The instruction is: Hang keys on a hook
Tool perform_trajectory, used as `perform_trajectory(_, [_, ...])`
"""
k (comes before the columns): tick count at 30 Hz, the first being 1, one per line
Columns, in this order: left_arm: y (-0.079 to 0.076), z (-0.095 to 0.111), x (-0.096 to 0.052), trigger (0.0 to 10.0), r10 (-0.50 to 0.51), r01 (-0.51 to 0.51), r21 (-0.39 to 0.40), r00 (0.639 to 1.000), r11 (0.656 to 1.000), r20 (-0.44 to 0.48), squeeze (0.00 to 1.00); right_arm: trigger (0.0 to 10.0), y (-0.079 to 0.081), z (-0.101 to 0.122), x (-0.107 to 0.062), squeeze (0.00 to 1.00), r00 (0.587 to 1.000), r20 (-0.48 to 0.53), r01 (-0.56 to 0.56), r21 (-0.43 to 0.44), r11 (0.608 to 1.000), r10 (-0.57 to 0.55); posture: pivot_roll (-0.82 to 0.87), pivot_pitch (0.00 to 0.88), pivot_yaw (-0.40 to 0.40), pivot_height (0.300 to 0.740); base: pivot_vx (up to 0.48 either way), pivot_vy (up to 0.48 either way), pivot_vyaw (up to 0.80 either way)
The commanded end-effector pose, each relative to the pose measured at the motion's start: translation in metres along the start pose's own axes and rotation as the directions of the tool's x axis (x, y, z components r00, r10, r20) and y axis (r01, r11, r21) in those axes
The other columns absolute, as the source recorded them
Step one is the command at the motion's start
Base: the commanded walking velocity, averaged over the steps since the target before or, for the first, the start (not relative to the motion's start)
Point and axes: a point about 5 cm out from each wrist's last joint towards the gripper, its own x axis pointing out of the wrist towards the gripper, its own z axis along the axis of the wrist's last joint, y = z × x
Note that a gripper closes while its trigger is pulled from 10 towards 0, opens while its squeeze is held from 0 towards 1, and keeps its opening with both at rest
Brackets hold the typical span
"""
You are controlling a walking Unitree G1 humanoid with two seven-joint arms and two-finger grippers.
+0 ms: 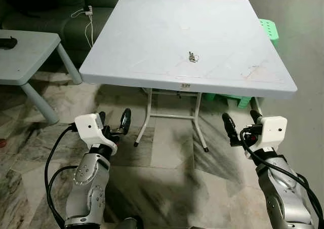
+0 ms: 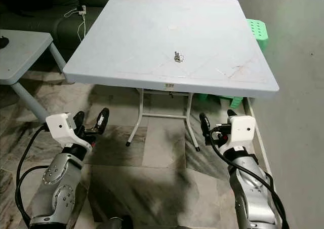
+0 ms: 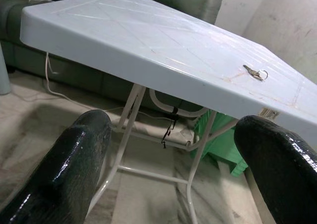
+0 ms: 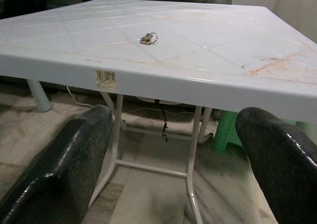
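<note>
Two robot arms reach forward from the bottom of the frame, high over a marbled floor (image 1: pixel 167 188). The left gripper (image 1: pixel 112 121) sits lower left, its two black fingers spread apart and holding nothing. The right gripper (image 1: pixel 242 123) sits lower right, fingers likewise apart and empty. Both are just above table-top height and short of the near edge of a pale grey folding table (image 1: pixel 152 51) that takes up the upper middle of the frame.

The keys (image 1: pixel 192 57), a small bunch on a ring, lie flat on the table top a little right of centre, well apart from both grippers and beyond them.

The right wrist view shows a small barcode sticker (image 4: pixel 105 77) on the table's near edge; its print is too small to read. That view and the left wrist view look under the table to its white legs (image 4: pixel 116 135) and a green stool (image 3: pixel 223 144).

The head views show a dark green sofa (image 1: pixel 76 11) at upper left with a white cable (image 1: pixel 87 24) draped on it, and a second grey table (image 1: pixel 25 54) at far left
</note>
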Motion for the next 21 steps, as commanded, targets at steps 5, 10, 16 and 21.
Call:
perform_trajectory(5, [0.0010,-0.0025,-0.0003,10.0,0.008,-0.008,-0.014,1.000,1.000,-0.005,0.00,10.0,-0.0055,0.0019,-0.0006,0.00,1.000,0.009,0.020,-0.017,1.000,-0.019,-0.01,0.122,-0.059,0.740,0.000,0.000,0.00])
perform_trajectory(10, [0.0014,-0.0022,0.0000,10.0,0.014,-0.014,-0.015,1.000,1.000,-0.002,0.00,10.0,-0.0055,0.0026,0.0007,0.00,1.000,0.011,0.018,-0.017,1.000,-0.017,-0.01,0.122,-0.059,0.740,0.000,0.000,0.00])
perform_trajectory(16, [0.0017,-0.0019,-0.0004,10.0,0.022,-0.022,-0.026,1.000,0.999,-0.002,0.00,10.0,-0.0052,0.0035,0.0004,0.00,1.000,0.014,0.018,-0.015,1.000,-0.018,-0.01,0.131,-0.060,0.740,0.000,0.000,0.00])
perform_trajectory(21, [0.0013,-0.0001,-0.0004,10.0,0.014,-0.014,-0.011,1.000,1.000,0.004,0.00,10.0,-0.0060,0.0092,0.0021,0.00,0.999,0.036,0.024,-0.009,1.000,-0.023,-0.01,0.133,-0.061,0.740,0.000,0.000,0.00])
